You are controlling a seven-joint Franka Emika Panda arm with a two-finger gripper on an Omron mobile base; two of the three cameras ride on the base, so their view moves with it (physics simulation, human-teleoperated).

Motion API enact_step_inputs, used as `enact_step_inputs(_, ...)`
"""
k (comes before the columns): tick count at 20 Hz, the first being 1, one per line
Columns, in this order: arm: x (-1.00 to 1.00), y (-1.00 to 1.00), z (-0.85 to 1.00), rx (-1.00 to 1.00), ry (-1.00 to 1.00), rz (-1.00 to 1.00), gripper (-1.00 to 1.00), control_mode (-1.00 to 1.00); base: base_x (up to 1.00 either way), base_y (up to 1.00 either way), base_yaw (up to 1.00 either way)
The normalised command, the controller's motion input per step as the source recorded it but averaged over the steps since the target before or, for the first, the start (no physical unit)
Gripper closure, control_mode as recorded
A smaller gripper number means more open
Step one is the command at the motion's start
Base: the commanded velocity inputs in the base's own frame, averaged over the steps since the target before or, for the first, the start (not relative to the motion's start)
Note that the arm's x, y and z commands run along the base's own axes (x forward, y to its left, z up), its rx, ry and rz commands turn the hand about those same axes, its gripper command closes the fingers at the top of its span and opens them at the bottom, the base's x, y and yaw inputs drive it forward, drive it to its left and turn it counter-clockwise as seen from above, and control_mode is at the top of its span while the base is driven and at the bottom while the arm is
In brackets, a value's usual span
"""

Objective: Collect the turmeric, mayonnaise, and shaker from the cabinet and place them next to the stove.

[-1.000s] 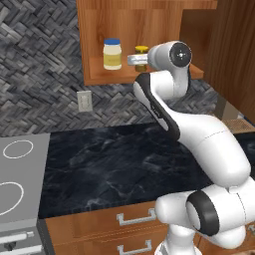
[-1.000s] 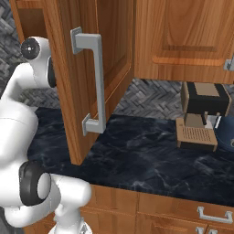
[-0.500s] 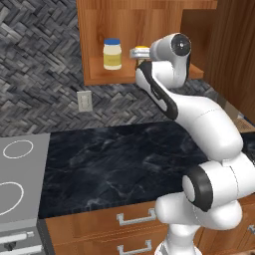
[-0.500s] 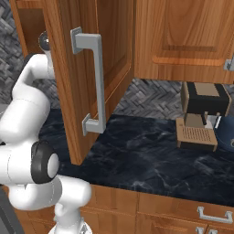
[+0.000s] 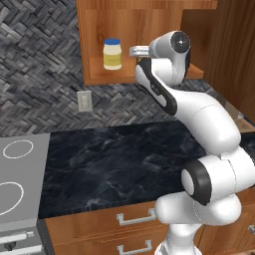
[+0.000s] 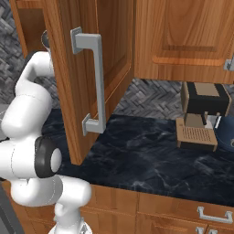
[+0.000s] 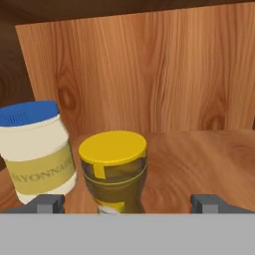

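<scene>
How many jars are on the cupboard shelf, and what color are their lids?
Blue-lidded jars: 1, the mayonnaise
Yellow-lidded jars: 1, the turmeric
Total: 2 jars on the cabinet shelf, side by side in the hand view, the turmeric nearer the camera.

I see a cream-white rounded mayonnaise jar (image 7: 36, 154) with blue lid and pale yellow label, a brownish-yellow turmeric jar (image 7: 114, 172) with yellow lid, reddish-brown wooden cabinet (image 7: 149, 74), black marbled counter (image 5: 114, 159).
</scene>
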Motion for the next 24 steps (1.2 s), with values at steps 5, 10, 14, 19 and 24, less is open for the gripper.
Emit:
enact_step_inputs(5,0.18,0.01,0.00,0.00,0.00,0.03,-1.00,-1.00,0.00,0.00,0.00)
enact_step_inputs(10,0.19,0.02,0.00,0.00,0.00,0.02,-1.00,-1.00,0.00,0.00,0.00)
enact_step_inputs(14,0.11,0.00,0.00,0.00,0.00,0.03,-1.00,-1.00,0.00,0.00,0.00)
enact_step_inputs(19,0.06,0.00,0.00,0.00,0.00,0.04,-1.00,-1.00,0.00,0.00,0.00)
enact_step_inputs(24,0.10,0.01,0.00,0.00,0.00,0.03,-1.00,-1.00,0.00,0.00,0.00)
